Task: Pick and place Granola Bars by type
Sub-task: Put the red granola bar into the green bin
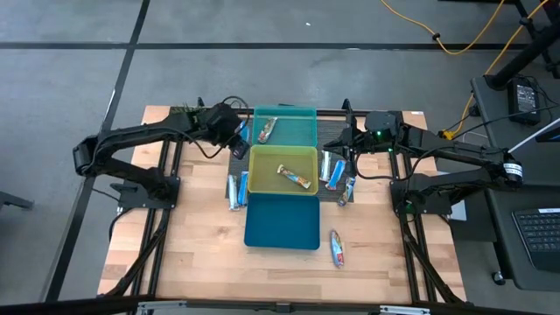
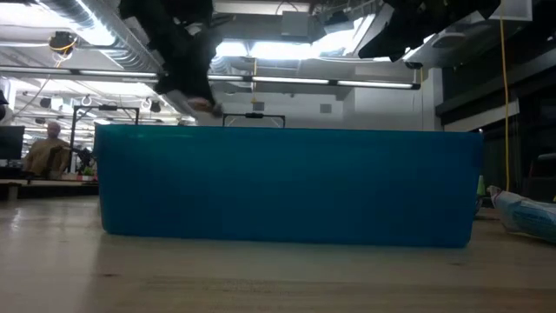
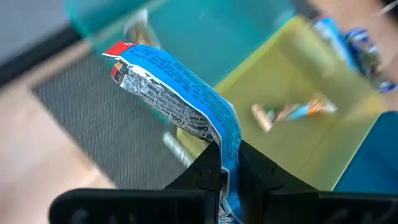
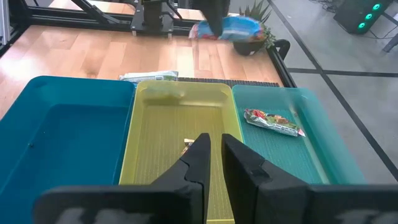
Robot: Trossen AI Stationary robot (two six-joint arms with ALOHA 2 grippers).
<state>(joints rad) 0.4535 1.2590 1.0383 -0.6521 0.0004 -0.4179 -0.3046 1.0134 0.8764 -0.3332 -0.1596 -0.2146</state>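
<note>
My left gripper hangs just left of the teal bin and is shut on a shiny blue granola bar. The right wrist view shows that same bar in the air. My right gripper waits above the right rim of the yellow-green bin, its fingers a narrow gap apart and empty. One bar lies in the teal bin and another in the yellow-green bin. The blue bin holds none that I can see. Loose bars lie flat on the table left and right of the bins. My left gripper pinches the blue bar between its two fingers at one end of the wrapper. The rest of the bar reaches forward past the fingertips, bent and crinkled, to its free end. The bar is lifted clear of table and bins.
The three bins stand in a row from far to near at the table's middle. Four bars lie on the right side. A dark mesh mat lies under the left gripper. The blue bin's wall fills the low view.
</note>
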